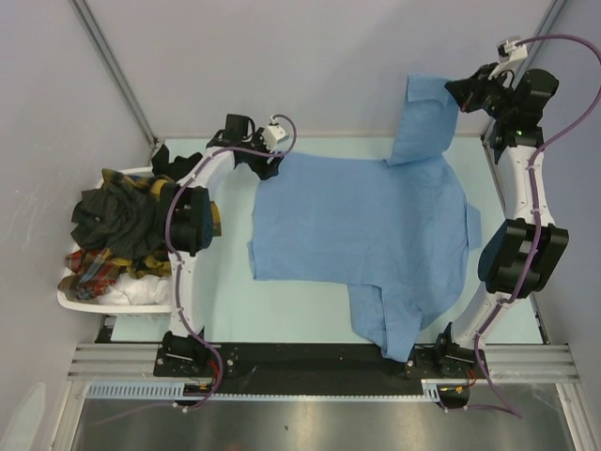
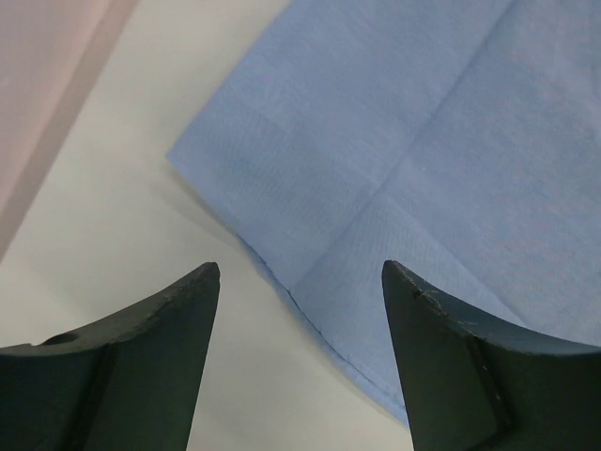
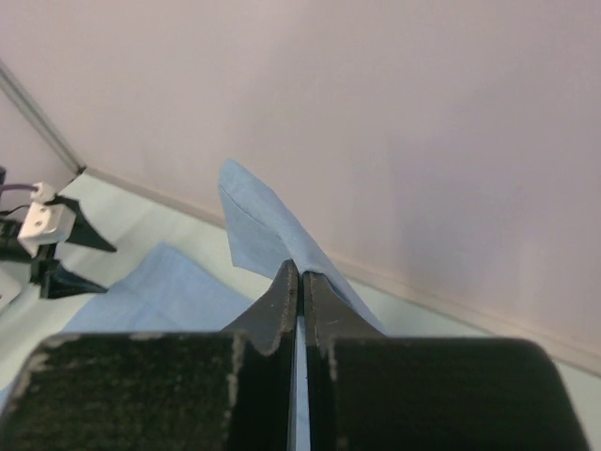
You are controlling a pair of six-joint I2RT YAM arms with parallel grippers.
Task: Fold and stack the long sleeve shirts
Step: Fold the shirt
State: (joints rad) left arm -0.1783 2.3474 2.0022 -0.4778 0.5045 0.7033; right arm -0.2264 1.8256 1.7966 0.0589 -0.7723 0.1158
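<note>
Bright, even light, soft shadows (wrist views slightly blurred up close)

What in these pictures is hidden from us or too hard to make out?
Top view: how many shirts the pile in the basket holds; it overlaps itself and the left arm crosses it.
Left wrist view: only one corner of the light blue shirt; the frame cuts off the rest.
Right wrist view: how much cloth the shut jaws hold; they cover it.

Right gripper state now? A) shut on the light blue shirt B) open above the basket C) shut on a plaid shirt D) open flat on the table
A: the right wrist view shows the right gripper pinched shut on a raised fold of the light blue shirt.
</note>
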